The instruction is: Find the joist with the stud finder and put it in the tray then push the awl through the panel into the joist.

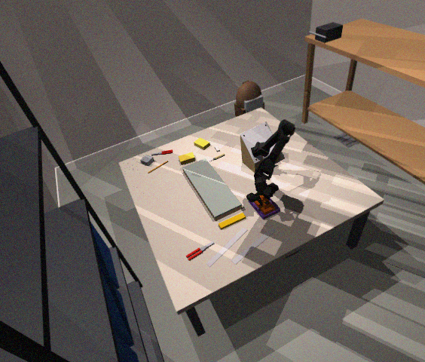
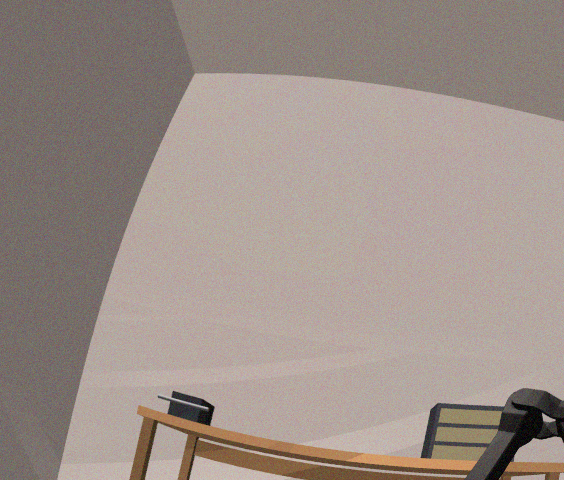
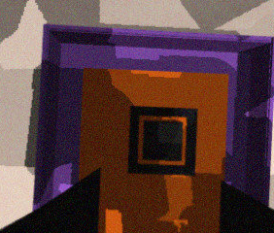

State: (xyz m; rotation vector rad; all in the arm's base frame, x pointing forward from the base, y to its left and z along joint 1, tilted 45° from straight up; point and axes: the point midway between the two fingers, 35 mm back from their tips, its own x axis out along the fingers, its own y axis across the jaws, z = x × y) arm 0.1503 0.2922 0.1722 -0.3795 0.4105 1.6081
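The orange stud finder [image 1: 266,206] [image 3: 105,121] is between the fingers of my gripper [image 1: 261,200] [image 3: 152,178], which is shut on it. It sits low inside the walls of the purple tray [image 1: 272,213] [image 3: 79,55]; whether its underside touches the tray floor is hidden. The grey-green floor panel [image 1: 212,188] lies left of the tray in the top view, with no hole visible. A small tool with a tan handle [image 1: 219,156], which looks like the awl, lies beyond the panel's far end. The joist is hidden.
A yellow bar [image 1: 231,220] lies between the panel's near end and red-handled pliers [image 1: 199,253]. Two yellow blocks [image 1: 202,143] [image 1: 186,157], a pencil [image 1: 158,167] and a grey block [image 1: 147,160] lie farther back. A slanted grey box [image 1: 249,151] stands behind the arm.
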